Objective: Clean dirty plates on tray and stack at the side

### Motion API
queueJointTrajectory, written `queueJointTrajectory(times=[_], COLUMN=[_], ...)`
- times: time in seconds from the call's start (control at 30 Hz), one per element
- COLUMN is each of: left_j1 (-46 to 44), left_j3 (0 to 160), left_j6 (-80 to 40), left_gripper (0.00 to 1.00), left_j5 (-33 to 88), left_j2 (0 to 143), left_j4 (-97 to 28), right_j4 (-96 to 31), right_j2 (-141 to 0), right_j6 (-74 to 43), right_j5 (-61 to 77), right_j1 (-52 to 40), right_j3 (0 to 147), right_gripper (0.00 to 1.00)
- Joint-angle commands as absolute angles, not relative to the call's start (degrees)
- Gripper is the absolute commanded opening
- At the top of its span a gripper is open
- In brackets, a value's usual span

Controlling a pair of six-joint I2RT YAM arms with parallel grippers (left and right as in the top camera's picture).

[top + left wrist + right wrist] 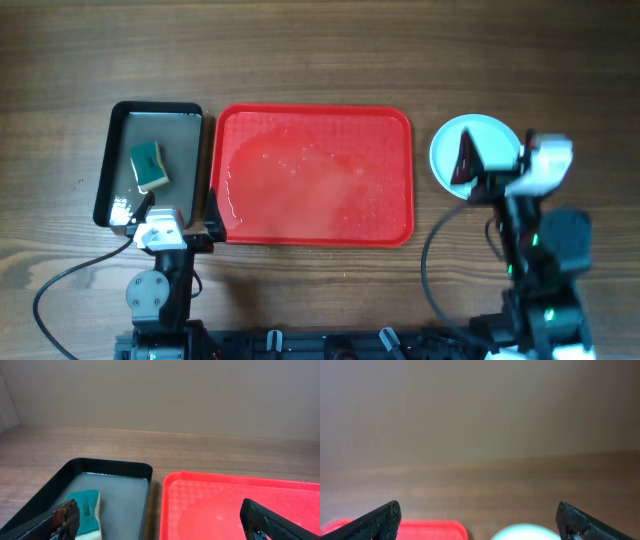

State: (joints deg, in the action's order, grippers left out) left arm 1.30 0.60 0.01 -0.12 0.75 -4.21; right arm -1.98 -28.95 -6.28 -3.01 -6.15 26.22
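Evidently the right hand was spread wide and held nothing. In its wrist view both fingers stood far apart with bare wood, the tray's edge and the pale rim of the plates between them. From overhead it hung over the near part of the plates, one finger overlapping the top plate in the view but high above it. There was no contact.

The plates sat near the right edge of the surface, just beside the tray but apart from it. The number in the pile could not be told from above. The tray lay at the middle of the surface and carried no plate, only a wet film and droplets.

The left hand was likewise wide open and empty. It was stationed at the near edge over the gap between the tray and the dark tray, where the sponge rested in cloudy water.

Assessment: washing and stacking appeared complete, with the step in hand being to clear the right hand from the pile.

Recommendation:
- Keep the right hand high during any sideways travel, fingers kept wide.
- This keeps the fingertips well above the rim, where they cannot slide the top plate toward the right edge.
- The left hand needed no action.
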Motion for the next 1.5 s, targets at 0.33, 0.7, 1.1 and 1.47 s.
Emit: queueJointTrajectory(times=[0.33,0.7,1.1,1.47], left_j1=[1.8,1.8,1.8,1.8], left_j3=[0.3,0.3,0.3,0.3], left_j6=[0.9,0.9,0.9,0.9], left_gripper=[1.00,1.00,1.00,1.00], left_j5=[-0.3,-0.3,-0.3,-0.3], left_j2=[0.3,0.3,0.3,0.3], left_j4=[-4.1,-4.1,-4.1,-4.1], right_j4=[5.5,0.6,0.1,0.1], right_j2=[-1.8,-0.2,-0.3,-0.3], right_j6=[-4.5,0.1,1.2,1.2], right_j5=[-0.5,-1.0,3.1,3.1], right_j1=[-4.9,-4.9,-4.9,-4.9], right_j3=[0.2,0.3,0.3,0.3], right_gripper=[1.00,1.00,1.00,1.00])
